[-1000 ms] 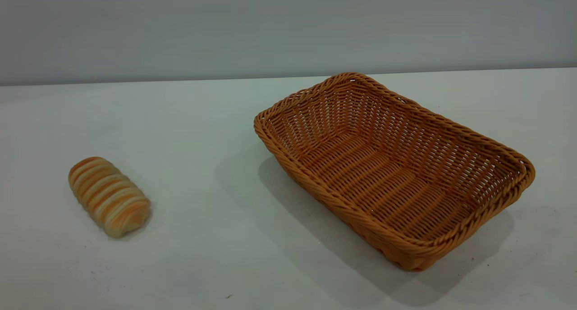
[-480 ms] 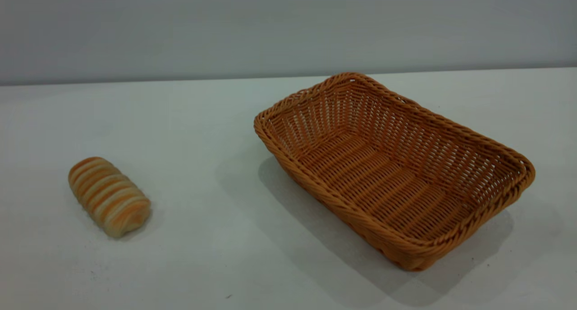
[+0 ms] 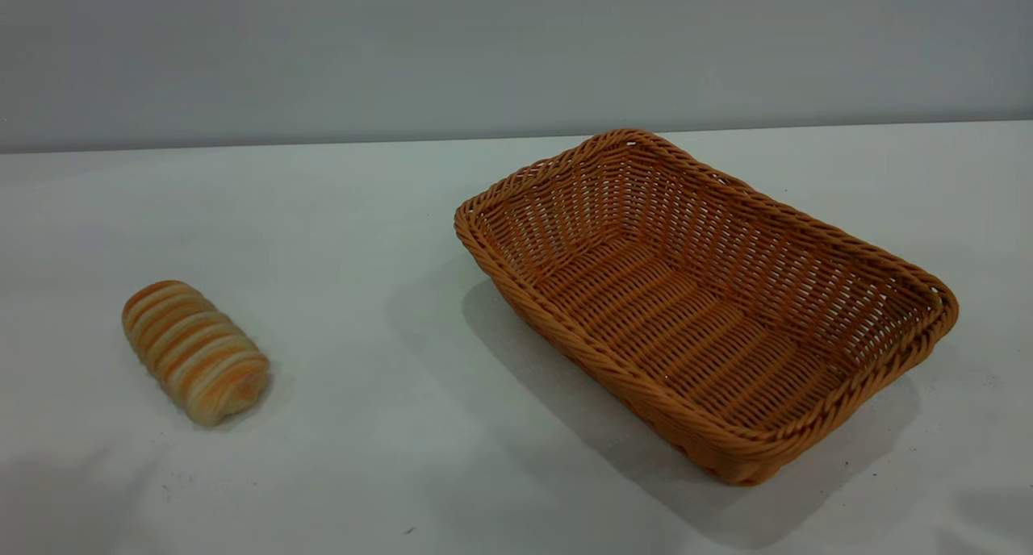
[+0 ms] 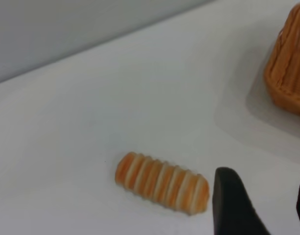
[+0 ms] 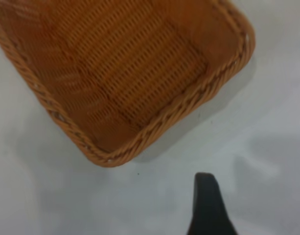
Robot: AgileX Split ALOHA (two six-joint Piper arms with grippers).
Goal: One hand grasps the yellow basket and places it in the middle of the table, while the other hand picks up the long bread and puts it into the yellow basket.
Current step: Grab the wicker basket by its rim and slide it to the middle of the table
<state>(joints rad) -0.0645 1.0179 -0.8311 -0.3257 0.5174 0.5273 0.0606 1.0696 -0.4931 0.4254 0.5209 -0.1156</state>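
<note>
The stripy bread lies on the left of the white table and looks soft, best pinched gently across its middle, while the stiff, light basket sits right, best grabbed by its rim, and only the left gripper's opening shows.

Long bread showing orange-brown & cream cross stripes; yellow basket looking orange-tan, open weave w/ braided rim; table plain white

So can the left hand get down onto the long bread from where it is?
Probably yes. The long bread lies alone on the bare table, well apart from the yellow basket, and the left hand hangs well above it, with nothing between them.
</note>
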